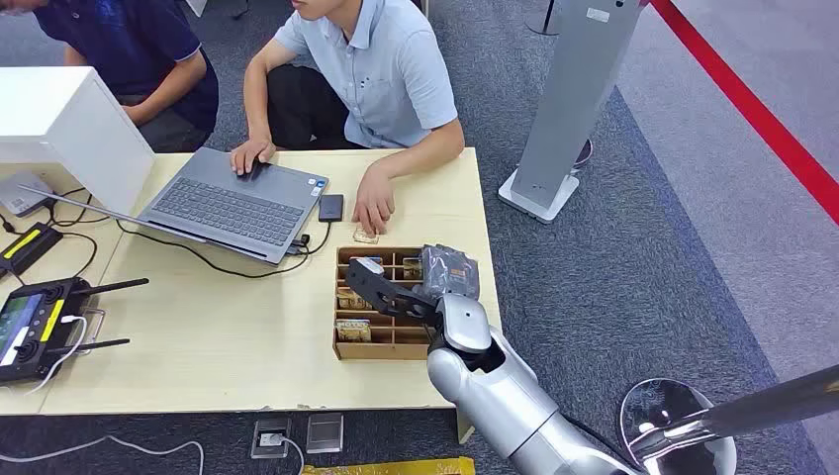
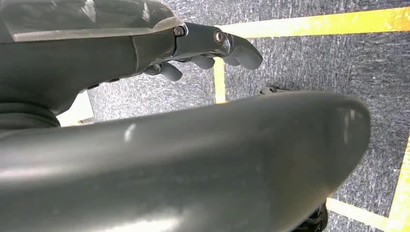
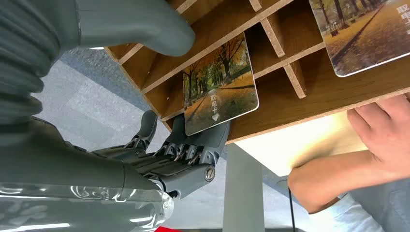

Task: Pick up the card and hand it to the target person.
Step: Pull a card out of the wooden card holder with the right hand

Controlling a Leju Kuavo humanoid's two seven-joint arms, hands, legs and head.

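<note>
Pale wooden table across the head view, with an open grey laptop toward its far side and a small black cabled box just beside it. Seated at the far edge, a person in a light blue shirt, one hand resting flat on the tabletop near the box. At the table's right end, a brown wooden box split into small compartments. Silver right arm reaching up from below over that box. Right hand at a compartment, fingers curled under the lower edge of a card, thumb above it; touching the card, full grasp not clear. Card printed with an autumn tree avenue, standing tilted against a divider inside its compartment. Second card of the same print in a neighbouring compartment. Left hand hanging over grey carpet with yellow lines, fingers open, nothing in them.
</note>
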